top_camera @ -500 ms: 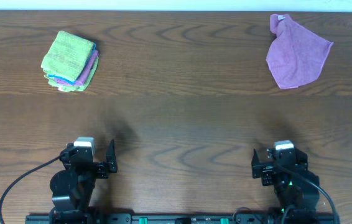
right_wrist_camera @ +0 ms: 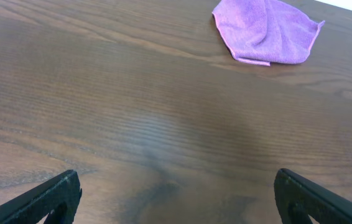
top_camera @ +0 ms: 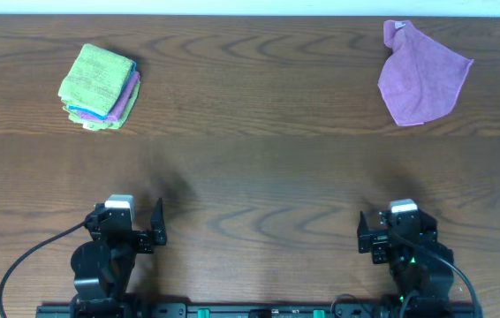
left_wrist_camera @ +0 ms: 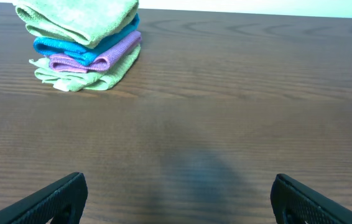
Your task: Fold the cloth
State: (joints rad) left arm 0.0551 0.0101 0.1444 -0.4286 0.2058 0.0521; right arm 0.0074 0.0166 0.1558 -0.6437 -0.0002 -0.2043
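We see the cloth [top_camera: 424,78] rumpled by the table's [top_camera: 259,177] far right corner; left gripper [left_wrist_camera: 179,194] and right gripper [right_wrist_camera: 176,190] gape, empty.

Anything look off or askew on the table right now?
Only the pink-purple cloth, far right on the table: it lies crumpled and lopsided, one side flopped over itself, unlike the neatly folded stack of cloths at far left. Nothing spilled or damaged.

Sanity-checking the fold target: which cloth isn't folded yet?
The pink-purple cloth, lying alone and rumpled at far right. The others sit folded in one stack at far left, with a lime-green cloth on top.
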